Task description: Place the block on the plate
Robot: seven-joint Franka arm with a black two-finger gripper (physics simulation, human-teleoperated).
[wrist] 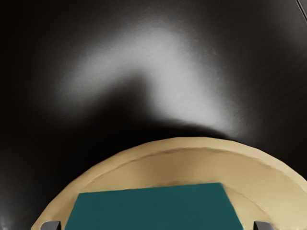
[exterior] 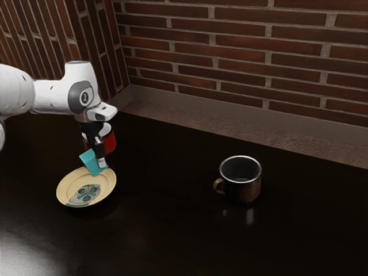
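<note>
Evidently, the black 2-finger end effector grips the teal rectangular block above the round cream patterned plate for lowering inside its rim.

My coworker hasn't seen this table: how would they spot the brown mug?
Find the dark table before the brick wall. Toward the exterior view's right stands a brown mug with a handle and shiny rim, unlike the red container behind the gripper.

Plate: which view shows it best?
Exterior view. It has nearly all of the plate in frame, patterned centre included; the block overlaps the rim a little. The wrist view shows a close arc of plain rim and inner slope, the rest cut off or behind the block.
</note>
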